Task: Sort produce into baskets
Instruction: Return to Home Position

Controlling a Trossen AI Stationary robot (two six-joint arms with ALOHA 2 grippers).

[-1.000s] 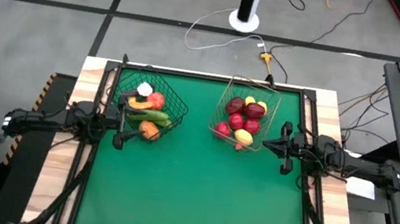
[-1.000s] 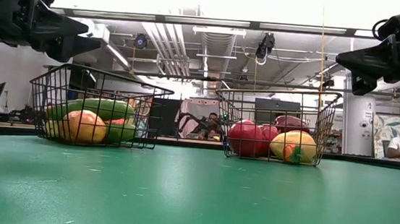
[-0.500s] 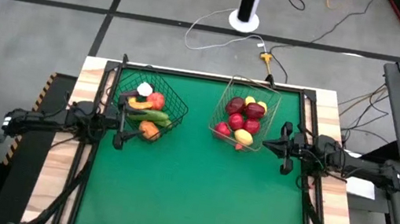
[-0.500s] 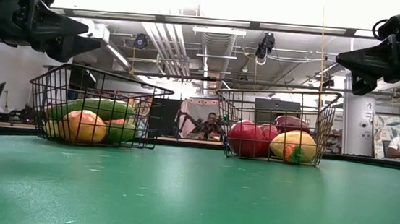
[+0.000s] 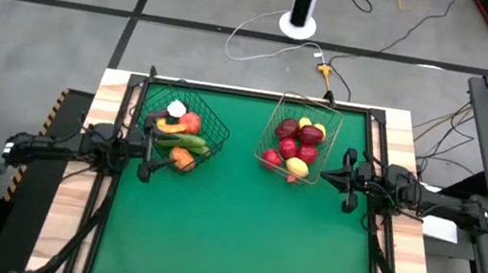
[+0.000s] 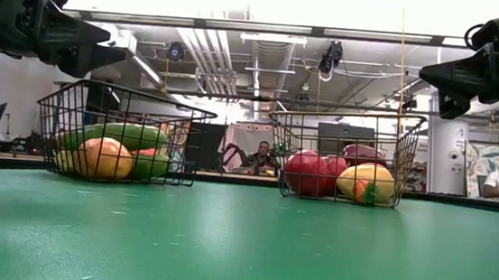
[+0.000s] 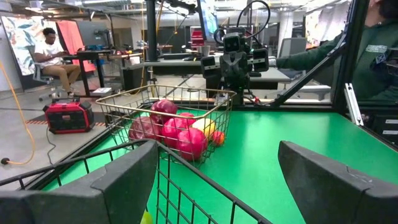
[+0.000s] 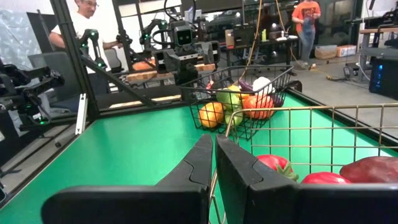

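- Fingers [image 7: 112,180] of the left gripper [image 5: 152,152] are spread wide with nothing between them. The right gripper [image 5: 323,176] has its fingers [image 8: 193,168] drawn almost together, a thin slit left, also holding nothing.
- Both arms sit at the side edges of the desk [image 5: 238,242], facing each other. In the low view both are raised above the mat.
- The left gripper is just beside the dark basket [image 5: 217,125] and the right gripper just beside the pale basket [image 5: 278,113]. Neither reaches into its basket.
- The dark basket holds the white garlic [image 5: 176,108], a green cucumber [image 6: 123,133], an orange piece [image 6: 106,157] and something red.
- The pale basket holds dark red apples [image 5: 299,132] and a yellow lemon [image 5: 297,167]. The deeper pieces are too small to name.
- All the produce I can see is inside a basket, so the sorting looks finished.
- My read of the step: retract to the rest pose, no pick in progress.
- The next move needs no grasp, just pulling each arm back and away from its basket.
- Watch the left side. The wrist view shows the dark basket's rim wire close by the open fingers, so back off before dropping or they may snag the mesh and drag the basket.
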